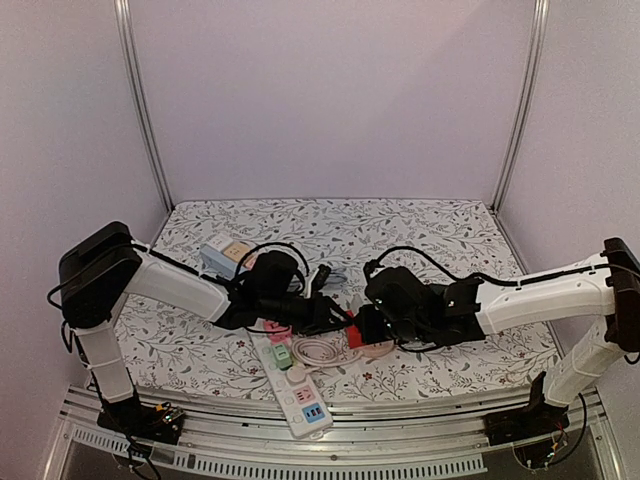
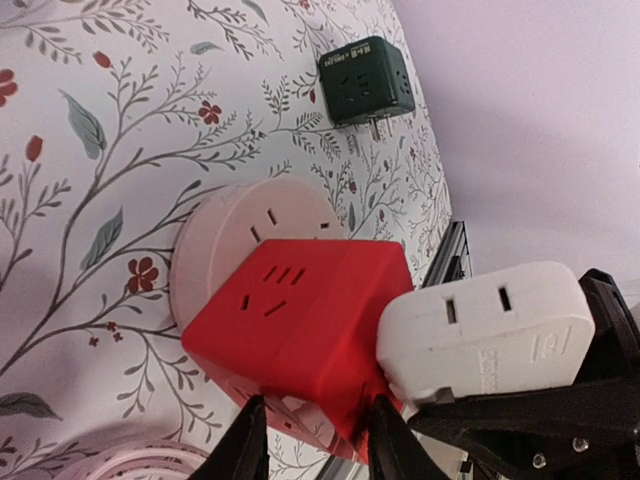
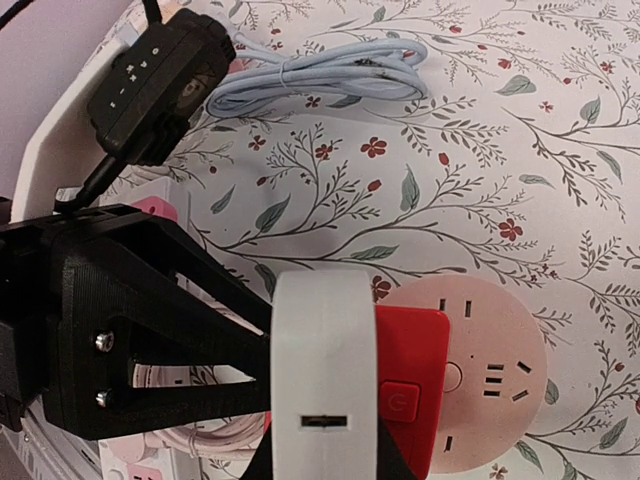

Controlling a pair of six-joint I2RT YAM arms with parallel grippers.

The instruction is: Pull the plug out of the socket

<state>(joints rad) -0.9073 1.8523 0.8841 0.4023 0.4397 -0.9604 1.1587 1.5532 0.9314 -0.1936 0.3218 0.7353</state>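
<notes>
White plug (image 2: 480,335) is butted against the side of the red cube adapter (image 2: 300,320), which sits on the round pink socket (image 2: 240,215) on the floral cloth (image 2: 90,150), mid-table near the front. Your right gripper (image 3: 325,445) is clenched on the white plug. Your left gripper (image 2: 318,445) pinches the red cube adapter at its lower corner. Risks: pull off-axis and the prongs likely bind, or the white plug slips out of the jaws. The left grasp only catches a corner, so the cube may twist or lift off the pink base. Nothing holds that base down, so it may drag. Hidden: the prongs, so you can't tell how deep the plug is seated. Both wrists cover the joint from above, and the left fingertips just show at the frame edge.
</notes>
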